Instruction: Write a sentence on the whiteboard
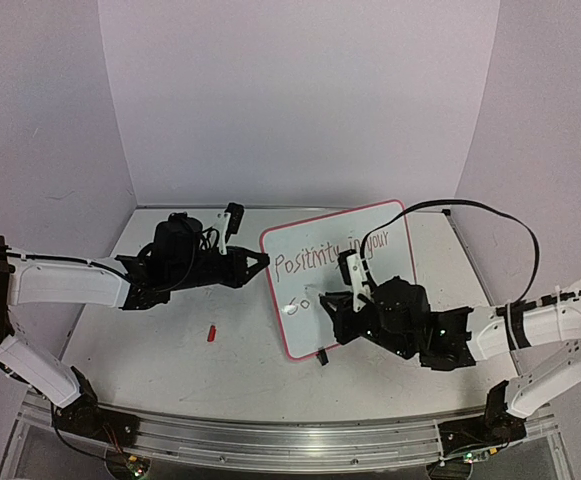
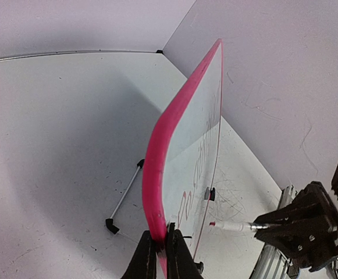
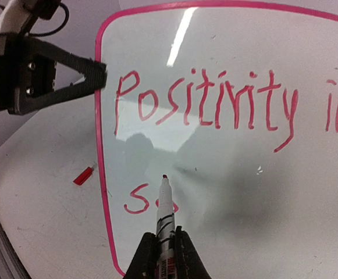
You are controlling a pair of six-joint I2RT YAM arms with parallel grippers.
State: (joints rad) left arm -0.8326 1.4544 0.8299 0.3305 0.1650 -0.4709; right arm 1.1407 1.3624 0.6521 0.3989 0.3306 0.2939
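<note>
R claw [image 3: 164,235] grips slim marker [image 3: 164,203] at glossy pink-rimmed whiteboard [image 3: 244,192].

This is a robotics lab test cell. 2 white-shelled robot arms with black joints, the left arm [image 1: 65,283] and the right arm [image 1: 540,325], are bolted to an aluminium rail [image 1: 290,445] along the near edge of a white tabletop [image 1: 170,350]. Plain pale panels enclose the bench on 3 sides: a back wall [image 1: 300,100], a left wall [image 1: 40,120] and a right wall [image 1: 560,130]. A black cable [image 1: 515,225] loops loose above the right arm, and small green lights [image 1: 467,457] glow by the arm bases. Fine scratches [image 2: 232,197] scuff the tabletop. A small whiteboard [image 1: 380,225] serves as the prop.
</note>
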